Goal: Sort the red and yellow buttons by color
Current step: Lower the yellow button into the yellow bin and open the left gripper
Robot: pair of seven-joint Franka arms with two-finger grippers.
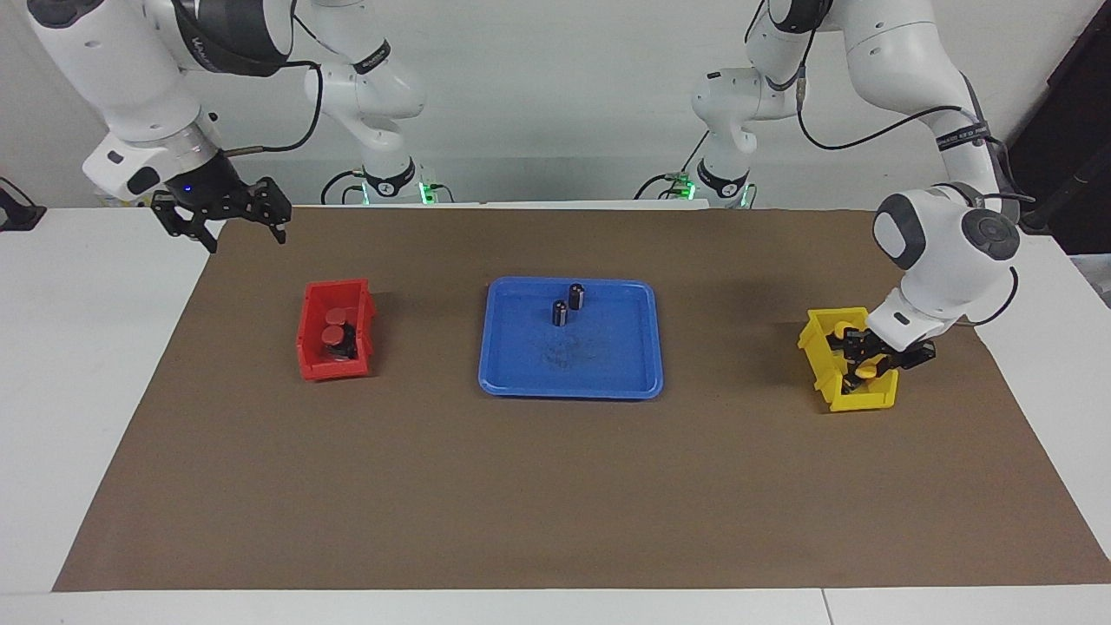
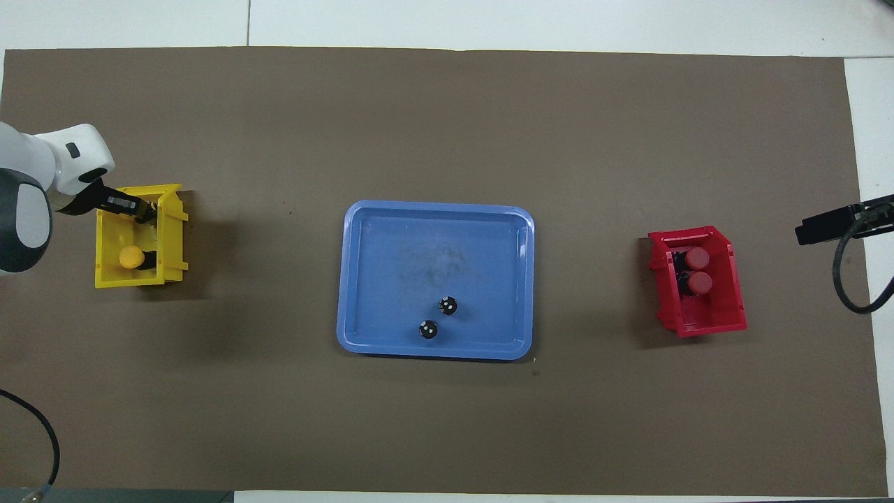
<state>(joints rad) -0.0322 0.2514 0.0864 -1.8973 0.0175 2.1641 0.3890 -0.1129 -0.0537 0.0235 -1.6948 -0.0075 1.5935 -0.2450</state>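
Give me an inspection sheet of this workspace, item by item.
Surface: brown mat on a white table.
Job's things: two red buttons in the red bin; yellow buttons in the yellow bin.
Clutter: two dark cylinders in the blue tray.
Grippers: left gripper in the yellow bin around a yellow button; right gripper open, waiting over the mat's edge.
Cables: black cable by the right gripper.
Surroundings: a bare wall behind the table.

A robotics lab: two white robot arms (image 1: 942, 252) bolted at the top of the frame, trailing cables (image 1: 877, 130), a plain white worktop (image 1: 87, 365) under brown paper (image 1: 555, 486), bare walls.
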